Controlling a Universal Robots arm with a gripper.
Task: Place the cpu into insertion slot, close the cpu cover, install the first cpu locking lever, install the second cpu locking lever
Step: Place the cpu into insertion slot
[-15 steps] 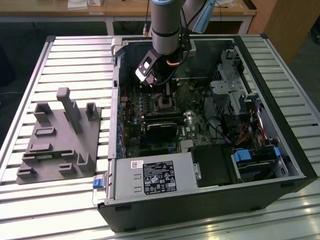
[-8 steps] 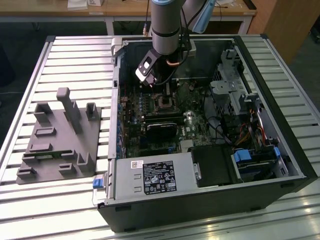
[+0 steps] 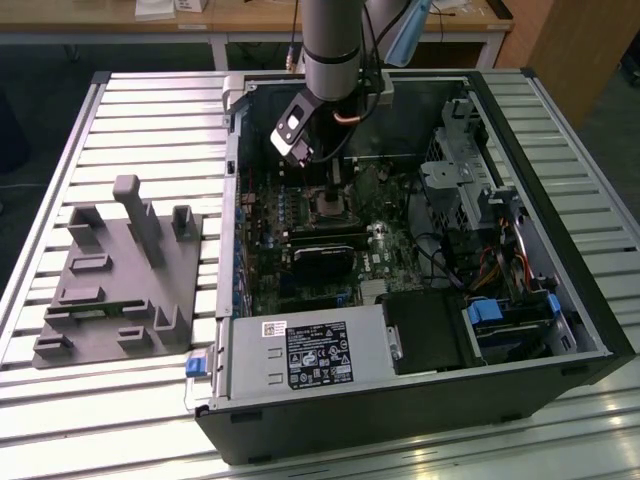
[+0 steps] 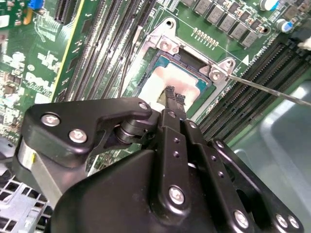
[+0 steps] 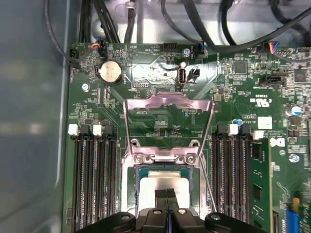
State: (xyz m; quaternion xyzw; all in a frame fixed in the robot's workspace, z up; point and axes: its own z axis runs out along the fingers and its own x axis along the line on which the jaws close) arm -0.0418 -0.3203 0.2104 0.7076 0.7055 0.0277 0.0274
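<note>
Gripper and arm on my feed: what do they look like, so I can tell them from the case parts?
The arm is a smooth silver-grey tube with a light-blue joint cap. The gripper is matte black, with flat linkage bars fastened by silver screws, narrowing to two slim ribbed fingertips. A black-and-white box sits at the wrist.

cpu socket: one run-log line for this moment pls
gripper shut, tips at top of silvery square cpu | cpu sits in silver-rimmed square insertion slot | thin silver frame cpu cover stands open
</note>
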